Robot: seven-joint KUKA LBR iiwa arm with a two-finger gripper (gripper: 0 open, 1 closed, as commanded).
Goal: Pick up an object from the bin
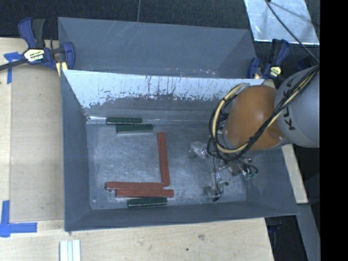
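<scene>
Orange-covered robot arm (pixel 251 118) at frame right; its fingers (pixel 216 191) hang over the grey metal bin's (pixel 76 162) lower-right floor, opening impossible to tell.

Light falls from above onto the grey metal bin (pixel 73 162), bright enough to read everything inside it. The bin's far wall (pixel 190 86) catches the most light: a pale, washed band runs across it, with small dark speckles along the band's lower edge. The bin's floor (pixel 136 156) gives a dull, scuffed sheen, lighter toward its middle. The bin's left and near walls are darker and flat. At the bin's right side the arm's orange cover (pixel 253 116) carries a soft highlight on its upper curve. The red-brown sticks (pixel 162 156) on the bin's floor lie evenly lit. Beyond the bin's far rim the ground is almost black, apart from a glaring silver sheet (pixel 280 12).
</scene>
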